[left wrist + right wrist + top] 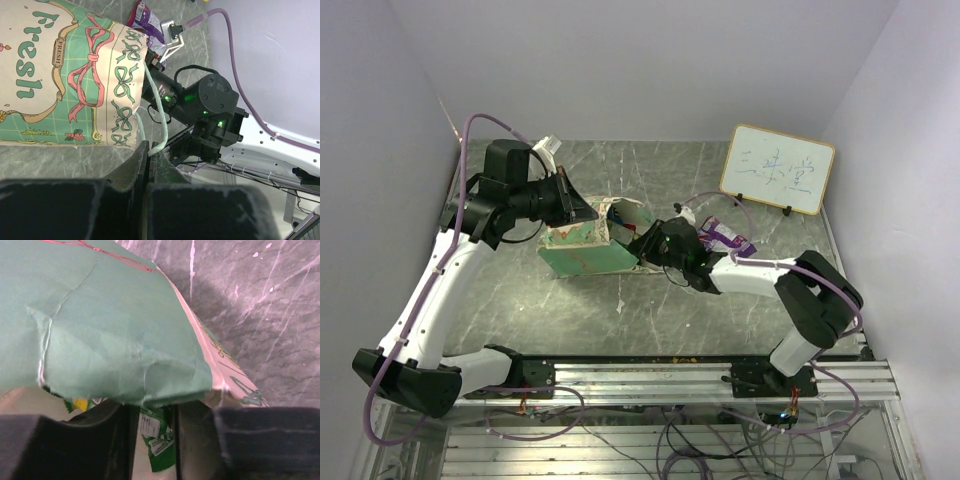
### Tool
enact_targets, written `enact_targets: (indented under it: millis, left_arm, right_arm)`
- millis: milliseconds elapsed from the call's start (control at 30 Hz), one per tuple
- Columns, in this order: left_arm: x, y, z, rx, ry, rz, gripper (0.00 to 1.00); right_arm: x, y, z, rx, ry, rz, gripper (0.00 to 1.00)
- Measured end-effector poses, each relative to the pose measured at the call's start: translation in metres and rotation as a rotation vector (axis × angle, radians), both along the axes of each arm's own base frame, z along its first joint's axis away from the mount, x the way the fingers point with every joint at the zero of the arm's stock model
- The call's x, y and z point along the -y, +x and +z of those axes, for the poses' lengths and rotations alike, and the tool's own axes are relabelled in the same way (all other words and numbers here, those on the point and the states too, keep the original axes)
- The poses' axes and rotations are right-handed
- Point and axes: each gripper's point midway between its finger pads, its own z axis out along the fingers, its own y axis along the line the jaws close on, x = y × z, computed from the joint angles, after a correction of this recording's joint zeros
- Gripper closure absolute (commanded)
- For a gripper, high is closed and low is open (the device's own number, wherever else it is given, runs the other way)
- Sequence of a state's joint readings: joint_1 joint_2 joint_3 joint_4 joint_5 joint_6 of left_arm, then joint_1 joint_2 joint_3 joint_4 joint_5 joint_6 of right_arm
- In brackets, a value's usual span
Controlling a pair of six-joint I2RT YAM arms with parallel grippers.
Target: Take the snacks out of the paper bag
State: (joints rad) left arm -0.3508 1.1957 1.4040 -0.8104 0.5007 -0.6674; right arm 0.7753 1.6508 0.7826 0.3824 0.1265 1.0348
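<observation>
The mint-green paper bag (588, 248) lies on its side in the middle of the grey table (720, 310). The left pincer (149, 150) is pinched on the bag's string handle (159, 107). The right pincer (152, 432) is poked into the bag's mouth, closing on a green snack packet (155, 432) (partly hidden). A purple snack packet (725, 237) lies just right of the bag.

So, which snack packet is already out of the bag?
The purple packet lies on the table right of the paper bag; the green one remains inside.
</observation>
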Motion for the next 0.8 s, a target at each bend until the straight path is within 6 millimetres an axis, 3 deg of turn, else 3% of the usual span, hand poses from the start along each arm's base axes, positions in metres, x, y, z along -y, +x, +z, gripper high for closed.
enact_targets:
  millis: [133,233,433,800]
  left_arm:
    - [0.000,0.000,0.000,0.005,0.005,-0.003,0.93]
    - [-0.002,0.000,0.001,0.010,0.017,-0.005,0.93]
    - [-0.006,0.004,0.005,0.028,0.053,0.005,0.93]
    - [-0.012,0.011,0.003,0.042,0.083,0.042,0.93]
  right_arm:
    - [0.002,-0.005,0.013,0.016,0.003,0.012,0.94]
    - [0.004,-0.011,0.027,0.040,0.013,0.027,1.00]
    - [0.017,-0.025,0.052,0.081,0.002,0.053,1.00]
    - [0.060,-0.055,0.094,0.155,-0.088,0.067,1.00]
